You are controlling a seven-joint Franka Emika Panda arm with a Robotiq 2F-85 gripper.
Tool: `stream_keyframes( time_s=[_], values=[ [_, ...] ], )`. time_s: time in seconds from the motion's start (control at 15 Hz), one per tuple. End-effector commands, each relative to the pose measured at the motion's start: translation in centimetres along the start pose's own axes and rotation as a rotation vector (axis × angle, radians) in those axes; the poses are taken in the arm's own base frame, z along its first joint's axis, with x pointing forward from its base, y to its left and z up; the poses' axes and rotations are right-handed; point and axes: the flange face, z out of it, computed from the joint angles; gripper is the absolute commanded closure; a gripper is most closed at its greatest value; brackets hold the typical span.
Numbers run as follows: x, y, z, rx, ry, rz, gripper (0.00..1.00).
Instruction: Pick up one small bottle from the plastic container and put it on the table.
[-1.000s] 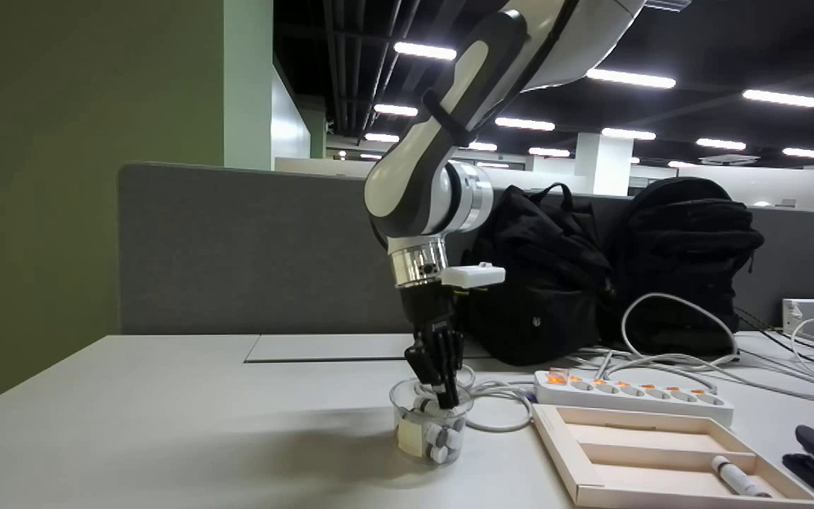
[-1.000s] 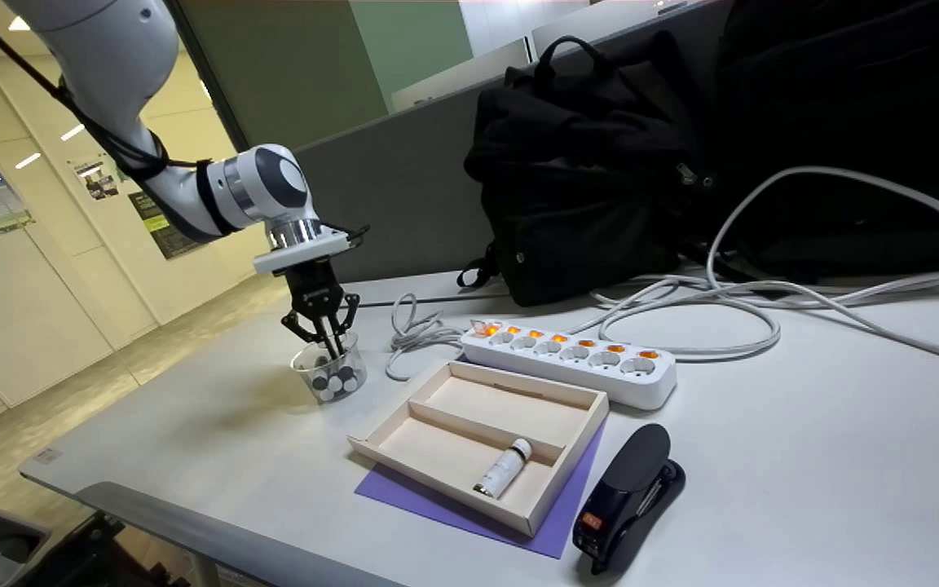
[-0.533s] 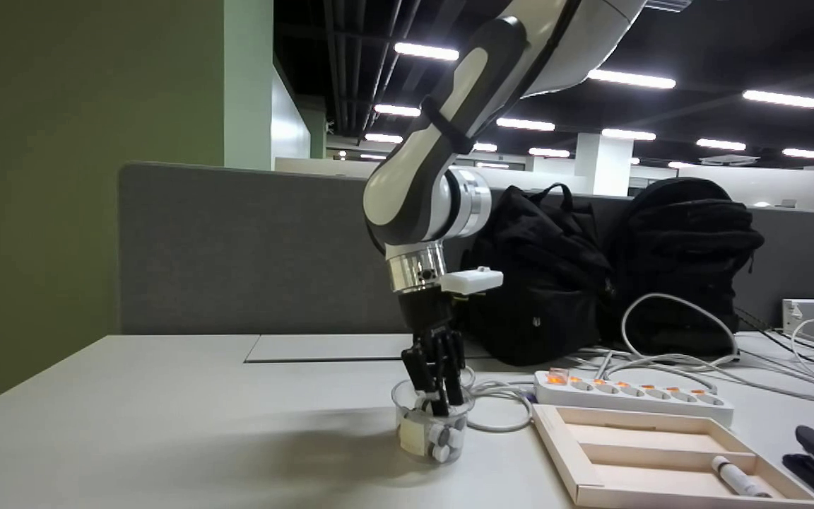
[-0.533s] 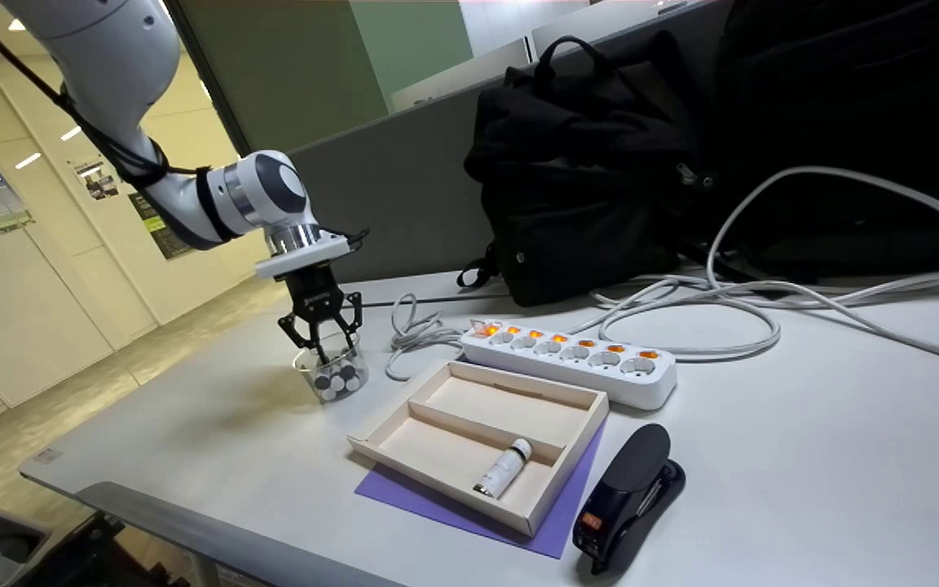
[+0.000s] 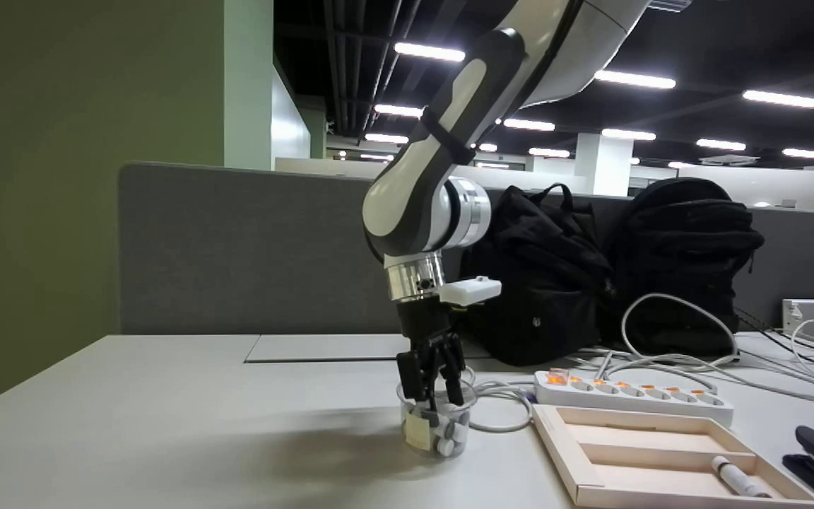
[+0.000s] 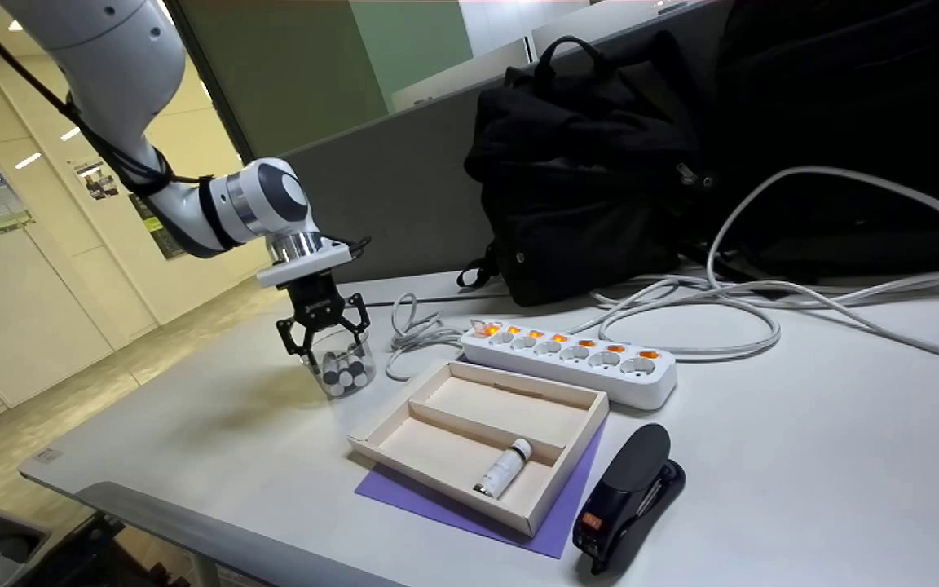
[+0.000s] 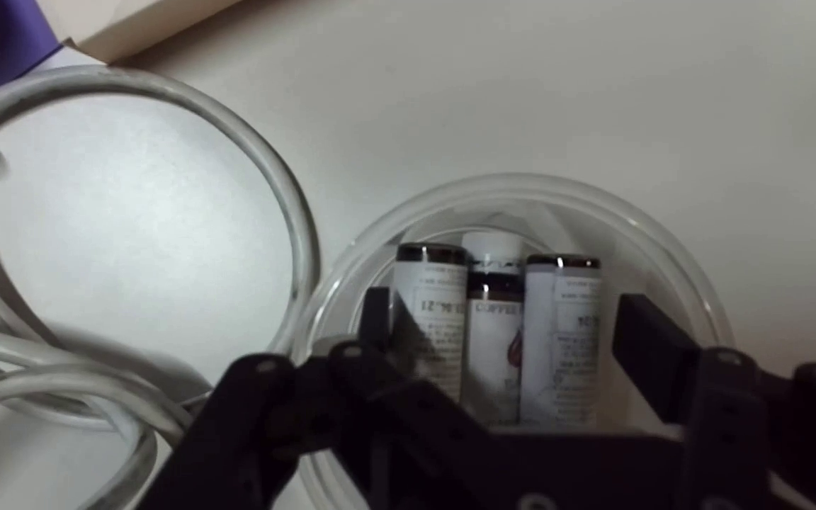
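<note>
Three small bottles with white labels, a left bottle (image 7: 436, 312), a middle bottle (image 7: 491, 333) and a right bottle (image 7: 560, 333), lie side by side in the clear plastic container (image 7: 521, 183). White and grey ends of several bottles show through its wall in both exterior views. My gripper (image 7: 504, 315) stands open over them, fingertips below the rim. The left finger is close against the left bottle; whether it touches, I cannot tell. A gap separates the right finger from the right bottle. The container stands on the pale table (image 5: 167, 424).
To the container's side lies a wooden tray (image 6: 437, 420) with one white bottle (image 6: 504, 469), over a purple sheet (image 6: 559, 522). Beyond are a power strip (image 6: 641, 383), a coiled cable (image 7: 295, 212), a black stapler (image 6: 632, 489) and a backpack (image 6: 575, 179).
My gripper has spread from nearly shut to open and sunk lower into the container. The container has shifted slightly to the right in both exterior views.
</note>
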Motion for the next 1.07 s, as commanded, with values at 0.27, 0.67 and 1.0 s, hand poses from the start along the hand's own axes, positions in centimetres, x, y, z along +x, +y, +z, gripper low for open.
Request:
stream_keyframes(
  time_s=[0.27, 0.67, 1.0],
  values=[
    [0.9, -0.2, 1.2, -0.008, 0.037, -0.004, 0.34],
    [0.9, -0.2, 0.0, -0.013, 0.067, 0.003, 0.55],
    [0.9, -0.3, -0.8, -0.027, 0.076, 0.000, 0.66]
  ],
)
